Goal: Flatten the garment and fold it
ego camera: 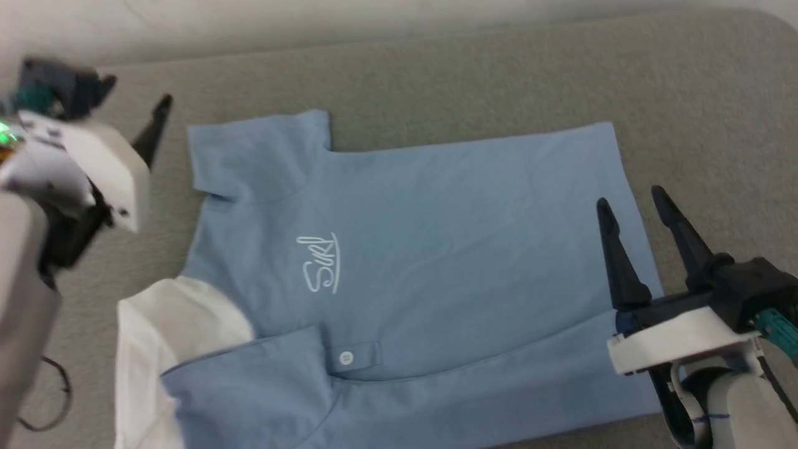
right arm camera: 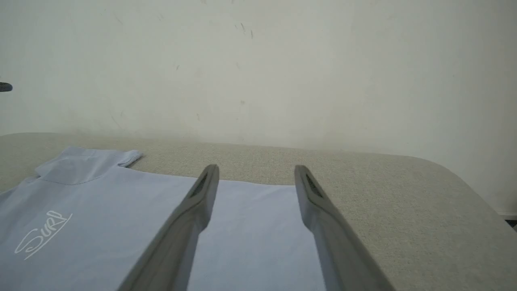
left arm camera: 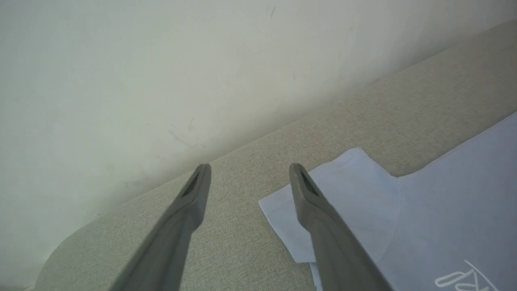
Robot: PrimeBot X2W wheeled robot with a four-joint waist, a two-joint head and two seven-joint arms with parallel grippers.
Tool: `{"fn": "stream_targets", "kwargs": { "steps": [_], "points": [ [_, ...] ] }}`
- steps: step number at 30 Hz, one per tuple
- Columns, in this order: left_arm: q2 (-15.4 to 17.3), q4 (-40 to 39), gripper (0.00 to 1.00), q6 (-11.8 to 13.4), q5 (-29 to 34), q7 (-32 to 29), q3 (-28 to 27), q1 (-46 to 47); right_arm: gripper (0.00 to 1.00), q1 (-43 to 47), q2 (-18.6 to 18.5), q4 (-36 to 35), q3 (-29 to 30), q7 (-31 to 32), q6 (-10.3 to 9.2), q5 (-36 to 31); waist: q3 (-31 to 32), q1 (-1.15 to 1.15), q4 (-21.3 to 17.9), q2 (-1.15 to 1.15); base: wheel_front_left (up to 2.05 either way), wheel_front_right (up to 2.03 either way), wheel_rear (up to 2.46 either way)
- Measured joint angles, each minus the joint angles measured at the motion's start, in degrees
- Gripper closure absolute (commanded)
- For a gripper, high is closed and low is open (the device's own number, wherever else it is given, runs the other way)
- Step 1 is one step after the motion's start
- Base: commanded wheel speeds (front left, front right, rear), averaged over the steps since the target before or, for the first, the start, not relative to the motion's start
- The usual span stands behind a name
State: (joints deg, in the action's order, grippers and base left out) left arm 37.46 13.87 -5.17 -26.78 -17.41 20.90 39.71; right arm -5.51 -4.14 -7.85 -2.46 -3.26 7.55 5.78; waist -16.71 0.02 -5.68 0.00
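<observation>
Both the right end effector (ego camera: 629,198) and the left end effector (ego camera: 137,90) have their fingers spread wide and hold nothing. Nearest, the right one hangs over the hem end of the shirt (ego camera: 436,237); it does not touch the cloth. The shirt lies chest up, its near side and sleeve folded over onto the chest, on the grey cloth-covered table (ego camera: 499,75). Its long axis runs side to side, with the white collar (ego camera: 168,330) and buttoned placket (ego camera: 349,357) at the robot's left and the hem to the right. Farther off, the left one hovers by the far sleeve (ego camera: 255,149), one finger over its corner. A pale wall (right arm camera: 258,60) stands behind.
</observation>
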Motion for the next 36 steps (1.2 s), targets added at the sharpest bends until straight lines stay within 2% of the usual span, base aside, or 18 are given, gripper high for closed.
{"fn": "stream_targets", "kwargs": {
  "steps": [3,8,9,13,17,24,25,26,31,36],
  "points": [
    [0.97,4.92,0.00,-1.29,-3.10,-8.43,1.19,5.20,0.00,-0.88,0.45,0.70,-0.69,-0.52,0.00,0.31,-2.26,0.00,-2.24,0.00,0.00,0.00,0.00],
    [2.64,10.38,0.00,-1.49,-9.25,-23.80,2.36,10.45,0.00,-1.55,0.80,2.11,-1.07,-1.64,0.00,0.35,-5.58,-0.01,-5.88,0.00,0.00,0.00,0.00],
    [2.64,10.38,0.00,-1.49,-9.25,-23.80,2.36,10.45,0.00,-1.55,0.80,2.11,-1.07,-1.64,0.00,0.35,-5.58,-0.01,-5.88,0.00,0.00,0.00,0.00],
    [4.08,11.96,0.00,-1.85,-12.23,-32.39,2.41,13.27,0.00,-1.65,0.91,3.30,-1.15,-2.48,0.00,0.44,-8.14,-0.01,-8.16,0.00,0.00,0.00,0.00],
    [5.02,12.45,0.00,-0.93,-13.60,-38.38,2.44,13.93,0.00,-1.96,0.98,4.31,-1.09,-3.10,0.00,0.51,-10.40,-0.01,-9.82,0.00,0.00,0.00,0.00],
    [6.81,11.45,0.00,-0.07,-13.74,-40.14,2.21,15.22,0.00,-2.81,1.01,5.30,-1.21,-3.88,0.00,1.52,-13.22,-0.03,-11.29,0.00,0.00,0.00,0.00],
    [6.89,11.44,0.59,-0.09,-14.23,-40.62,2.13,15.41,0.00,-2.91,1.01,5.42,-1.19,-3.88,0.00,1.52,-13.45,-0.03,-11.33,0.00,0.00,0.00,0.00],
    [6.92,11.44,1.00,-0.09,-14.83,-40.98,1.96,15.56,0.00,-3.00,1.01,5.54,-1.12,-3.87,0.00,1.52,-13.60,-0.03,-11.30,0.00,0.00,0.00,0.00],
    [5.86,11.68,1.00,-0.43,-14.93,-37.22,2.50,15.58,0.00,-3.39,1.04,6.20,-0.15,-3.54,0.00,1.09,-13.26,-0.02,-10.36,0.00,0.00,0.00,0.00],
    [4.16,12.66,1.00,-1.34,-11.63,-27.30,4.76,14.40,0.00,-3.70,0.99,5.95,1.65,-1.22,0.00,-0.77,-11.24,-0.02,-8.87,0.00,0.00,0.00,0.00]
  ]
}}
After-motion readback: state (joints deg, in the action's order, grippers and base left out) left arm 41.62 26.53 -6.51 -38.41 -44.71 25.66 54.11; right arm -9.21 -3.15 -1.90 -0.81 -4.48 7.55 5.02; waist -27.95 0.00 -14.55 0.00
